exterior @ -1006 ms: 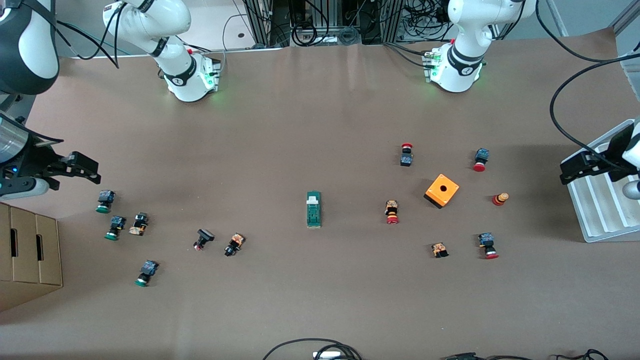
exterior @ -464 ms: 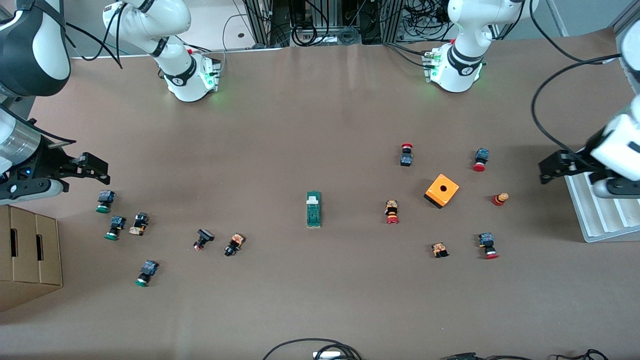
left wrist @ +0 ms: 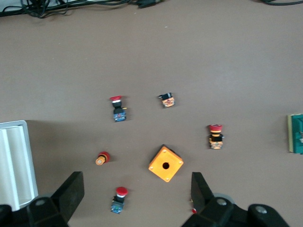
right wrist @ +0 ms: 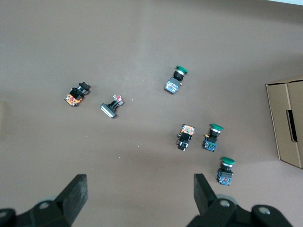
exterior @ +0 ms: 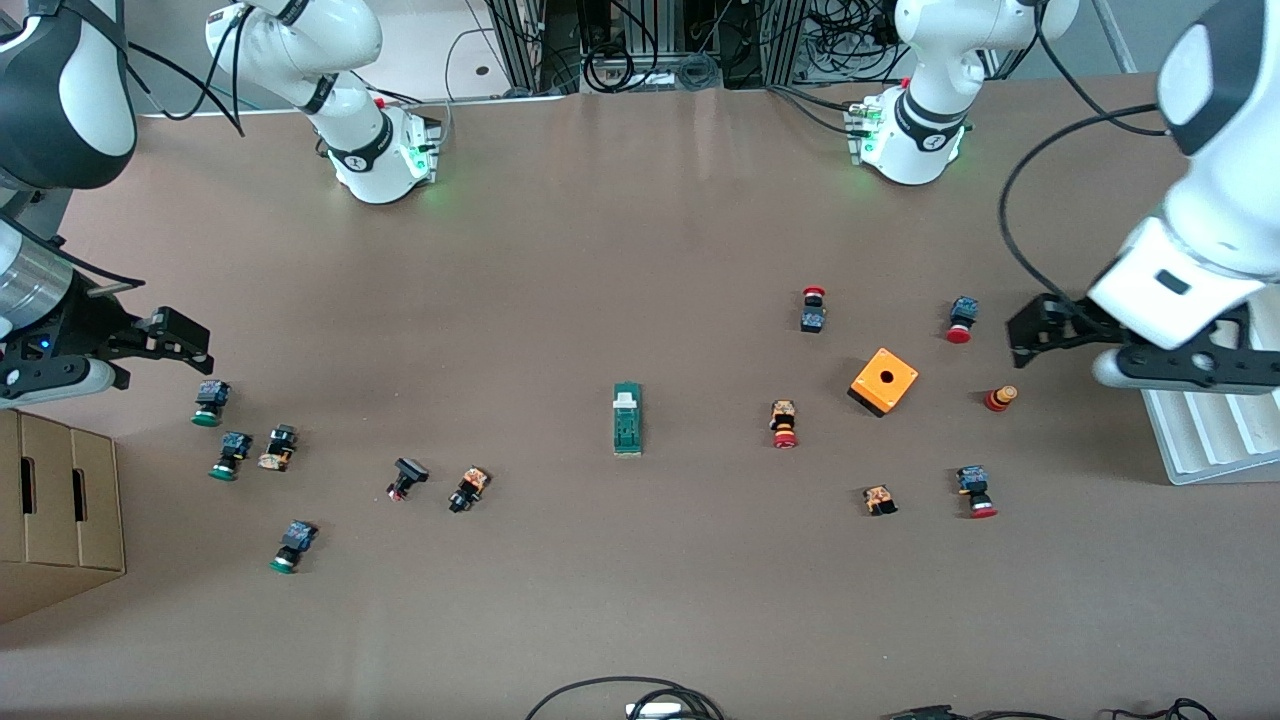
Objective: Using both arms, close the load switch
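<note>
The load switch (exterior: 627, 420), a narrow dark-green block with a white tab at the end nearer the robots' bases, lies flat mid-table. It shows cut off at the edge of the left wrist view (left wrist: 297, 134). My left gripper (exterior: 1033, 335) hangs open and empty over the table toward the left arm's end, above a red-capped push button (left wrist: 119, 198). Its fingers stand wide apart in the left wrist view (left wrist: 135, 189). My right gripper (exterior: 185, 342) hangs open and empty toward the right arm's end, with bare table between its fingers (right wrist: 139, 189).
An orange square box with a hole (exterior: 884, 381) and several red-capped push buttons (exterior: 785, 424) lie between the switch and the left gripper. Several green-capped buttons (exterior: 210, 402) lie near the right gripper. A white tray (exterior: 1200, 440) and a cardboard box (exterior: 55, 510) stand at the table's ends.
The left arm has swung in from over the white tray toward the middle, and its gripper now hangs over the red buttons. The right gripper has shifted only slightly.
</note>
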Tool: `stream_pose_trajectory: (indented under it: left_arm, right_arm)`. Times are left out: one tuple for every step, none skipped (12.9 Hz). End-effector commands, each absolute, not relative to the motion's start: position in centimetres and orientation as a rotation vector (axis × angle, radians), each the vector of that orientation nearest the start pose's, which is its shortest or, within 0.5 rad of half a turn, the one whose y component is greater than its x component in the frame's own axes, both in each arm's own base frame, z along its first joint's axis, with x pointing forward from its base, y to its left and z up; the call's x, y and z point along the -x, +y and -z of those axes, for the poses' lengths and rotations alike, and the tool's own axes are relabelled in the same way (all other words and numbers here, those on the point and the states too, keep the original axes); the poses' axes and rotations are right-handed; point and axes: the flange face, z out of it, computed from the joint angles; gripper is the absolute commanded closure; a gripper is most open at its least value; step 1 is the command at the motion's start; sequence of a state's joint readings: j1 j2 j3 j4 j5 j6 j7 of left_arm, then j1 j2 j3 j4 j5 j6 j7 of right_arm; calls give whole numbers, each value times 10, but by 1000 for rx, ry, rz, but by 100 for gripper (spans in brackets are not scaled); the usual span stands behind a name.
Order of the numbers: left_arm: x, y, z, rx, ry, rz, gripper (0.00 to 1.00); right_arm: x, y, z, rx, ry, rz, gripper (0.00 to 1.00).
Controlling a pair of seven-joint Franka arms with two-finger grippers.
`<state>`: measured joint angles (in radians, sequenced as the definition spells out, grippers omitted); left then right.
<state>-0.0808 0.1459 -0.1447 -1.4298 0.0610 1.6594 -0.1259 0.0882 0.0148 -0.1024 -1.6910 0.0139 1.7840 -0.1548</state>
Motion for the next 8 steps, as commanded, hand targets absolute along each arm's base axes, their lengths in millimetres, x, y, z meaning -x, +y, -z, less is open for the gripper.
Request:
stream_pose_trajectory:
  left_arm:
    - [-575, -173, -636, 3047, 125, 230, 0]
    - [-566, -192, -644, 3009, 106, 275, 0]
    - [-555, -219, -650, 2975, 113, 330, 0]
    - [-545, -240, -652, 2951, 94, 369, 0]
    - [-537, -259, -653, 2948, 69, 400, 0]
    - [-530, -278, -653, 2962, 47, 437, 0]
    - [-524, -296, -654, 2984, 8, 482, 0]
    - [-517, -312, -654, 3009, -27, 517, 0]
  right_arm:
    - [-578, -6, -584, 3109, -231, 150, 0]
    - [-579, -6, -583, 3109, -231, 150, 0]
    - [-579, -6, -583, 3109, -231, 150, 0]
    - [-579, -7, -583, 3109, -231, 150, 0]
    - [-578, -8, -583, 3109, -228, 148, 0]
    - [-578, -8, -583, 3109, -228, 145, 0]
    - [-578, -8, -583, 3109, -228, 143, 0]
    - [-578, -6, -583, 3109, -233, 143, 0]
